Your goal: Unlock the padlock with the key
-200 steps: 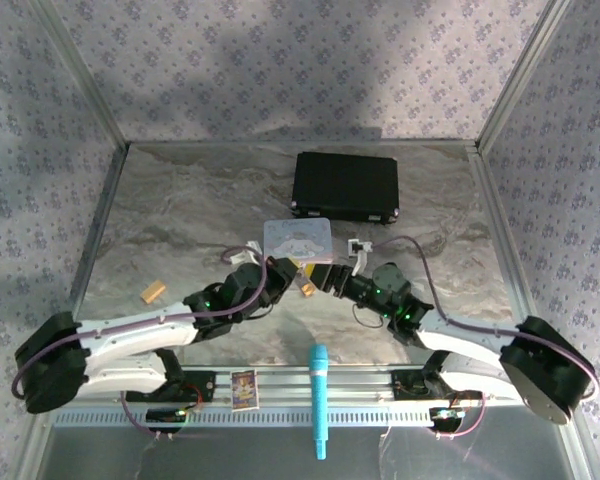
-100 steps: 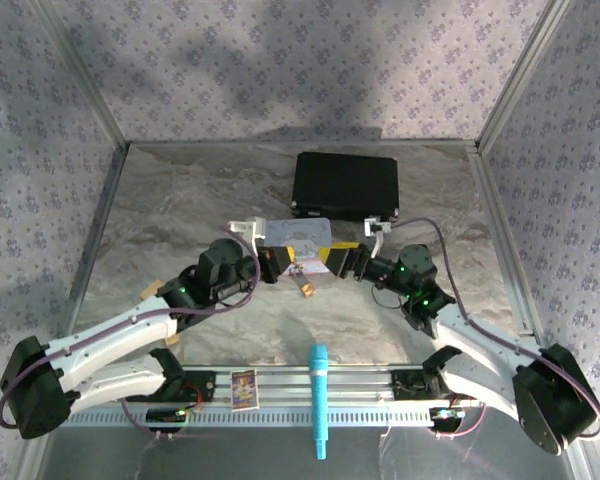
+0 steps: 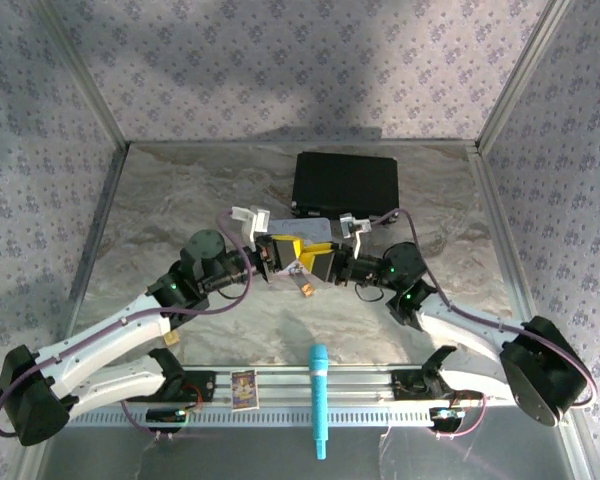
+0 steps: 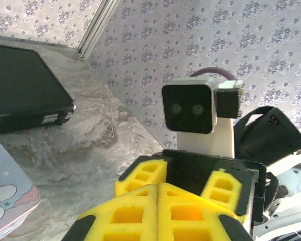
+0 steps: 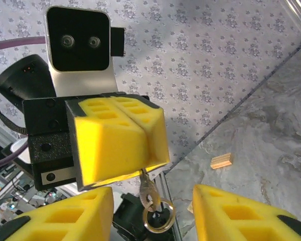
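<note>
The key (image 5: 146, 192), its ring dangling, hangs at lower centre, pinched between the pressed-together yellow pads of the left gripper (image 5: 140, 129). The padlock (image 3: 306, 288) lies mid-frame on the table (image 3: 180, 210), just below both grippers. The right gripper (image 4: 183, 176) stands spread, facing the key. The print on the card (image 3: 244, 388) at the bottom is too small to read.

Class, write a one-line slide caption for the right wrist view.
Left gripper pinches a small key, its ring dangling before the open jaws of the right gripper.
</note>
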